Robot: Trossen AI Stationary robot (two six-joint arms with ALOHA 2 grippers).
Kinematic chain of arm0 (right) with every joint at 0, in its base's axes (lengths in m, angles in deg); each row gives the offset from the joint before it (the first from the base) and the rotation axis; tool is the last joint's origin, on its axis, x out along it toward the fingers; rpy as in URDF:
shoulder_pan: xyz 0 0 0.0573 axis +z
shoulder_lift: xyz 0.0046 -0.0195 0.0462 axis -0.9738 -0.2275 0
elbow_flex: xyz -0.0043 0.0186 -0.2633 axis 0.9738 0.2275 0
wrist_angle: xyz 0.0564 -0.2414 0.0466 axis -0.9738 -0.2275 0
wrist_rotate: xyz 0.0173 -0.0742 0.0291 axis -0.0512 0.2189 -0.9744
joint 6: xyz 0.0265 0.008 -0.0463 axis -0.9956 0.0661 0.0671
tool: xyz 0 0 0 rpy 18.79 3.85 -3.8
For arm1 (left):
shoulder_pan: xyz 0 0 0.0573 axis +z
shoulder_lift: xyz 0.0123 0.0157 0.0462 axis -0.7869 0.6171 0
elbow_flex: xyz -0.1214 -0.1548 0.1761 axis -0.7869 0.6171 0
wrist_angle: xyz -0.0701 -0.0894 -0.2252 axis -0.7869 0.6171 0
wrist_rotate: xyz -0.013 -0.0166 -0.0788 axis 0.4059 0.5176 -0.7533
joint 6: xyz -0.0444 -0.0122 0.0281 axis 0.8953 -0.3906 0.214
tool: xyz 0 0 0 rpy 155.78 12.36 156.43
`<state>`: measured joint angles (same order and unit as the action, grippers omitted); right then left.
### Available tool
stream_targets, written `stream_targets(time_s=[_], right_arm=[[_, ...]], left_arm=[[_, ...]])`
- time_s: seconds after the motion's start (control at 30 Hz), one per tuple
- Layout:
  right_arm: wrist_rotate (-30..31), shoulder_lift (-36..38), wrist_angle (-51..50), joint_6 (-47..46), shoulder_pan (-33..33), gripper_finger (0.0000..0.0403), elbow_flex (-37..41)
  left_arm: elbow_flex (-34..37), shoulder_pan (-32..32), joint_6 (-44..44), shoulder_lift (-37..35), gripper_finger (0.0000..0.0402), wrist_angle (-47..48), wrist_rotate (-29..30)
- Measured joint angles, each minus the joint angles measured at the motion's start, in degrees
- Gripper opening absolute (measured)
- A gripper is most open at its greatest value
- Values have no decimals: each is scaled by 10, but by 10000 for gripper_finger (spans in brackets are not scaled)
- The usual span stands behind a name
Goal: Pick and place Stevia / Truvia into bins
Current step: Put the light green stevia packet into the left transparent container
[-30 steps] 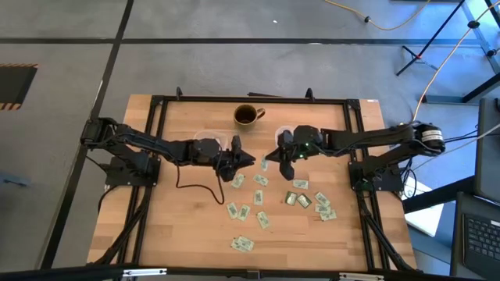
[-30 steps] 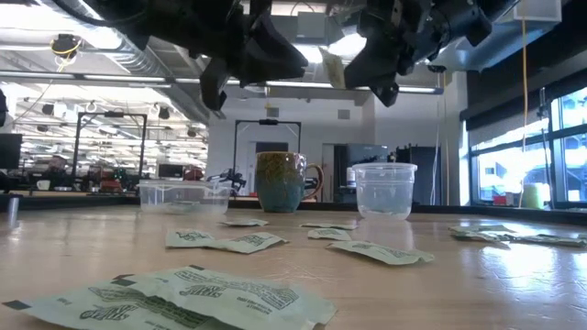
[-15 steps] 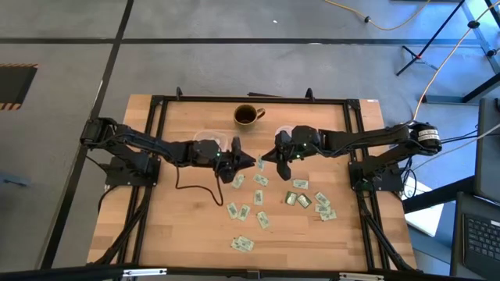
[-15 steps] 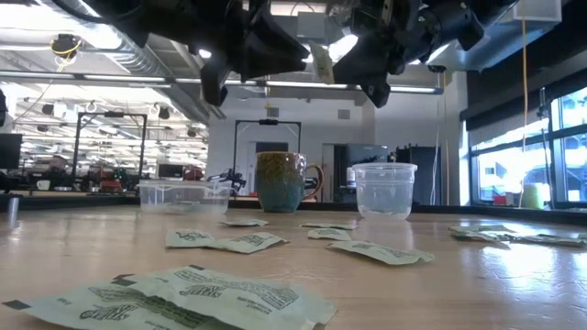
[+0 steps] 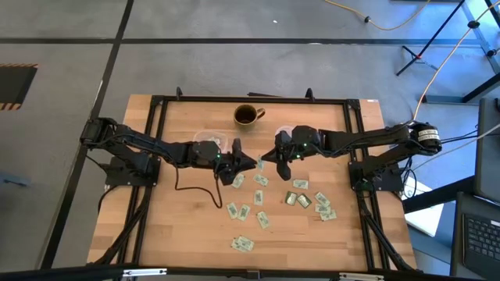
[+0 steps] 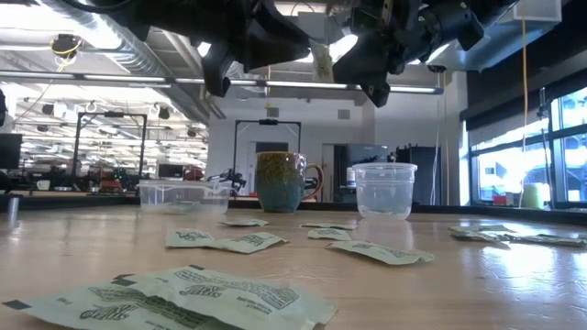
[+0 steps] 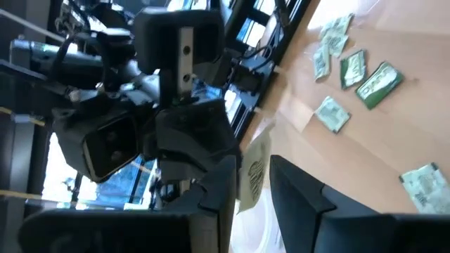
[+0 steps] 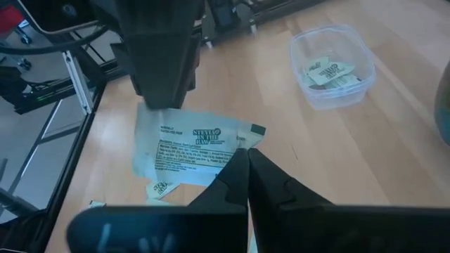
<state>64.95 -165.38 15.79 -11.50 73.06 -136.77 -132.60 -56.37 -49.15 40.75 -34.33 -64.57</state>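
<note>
I have both arms raised over the middle of the table [image 5: 180, 226], meeting just in front of the dark mug [image 5: 247, 115]. My right end effector [image 8: 246, 160] is closed on one corner of a pale sachet [image 8: 193, 151], and the sachet hangs in the air between the two arms, to the front of the mug. In the low view that sachet [image 6: 321, 62] dangles above the table, well clear of the wood. My left end effector [image 7: 254, 176] has its fingers parted on either side of the same sachet [image 7: 254, 169]; I cannot tell whether they are touching it.

The shallow clear tub [image 8: 330, 67] sits on the table to the left of the mug, and I can see a couple of sachets already lying in it. The small round clear cup [image 6: 383, 190] stands to the right of the mug, near my right arm.

The other sachets [image 5: 258, 197] lie scattered flat on the table in front of the mug, most of them ahead and to the right, with one pair [image 5: 242, 244] farthest forward, near the front edge. In the low view that pair [image 6: 206, 293] lies closest to the camera, and a few more [image 6: 243, 242] lie between it and the mug [image 6: 282, 181].
</note>
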Motion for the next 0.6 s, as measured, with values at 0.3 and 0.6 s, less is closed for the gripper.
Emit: stream_targets(time_s=[0.3, 0.6], right_arm=[[0, 0, 21, 0, 0, 0, 0], [-14, 0, 24, 1, 0, 0, 0]], left_arm=[[0, 0, 3, 0, 63, 5, -16], [0, 0, 8, 0, 28, 5, -15]])
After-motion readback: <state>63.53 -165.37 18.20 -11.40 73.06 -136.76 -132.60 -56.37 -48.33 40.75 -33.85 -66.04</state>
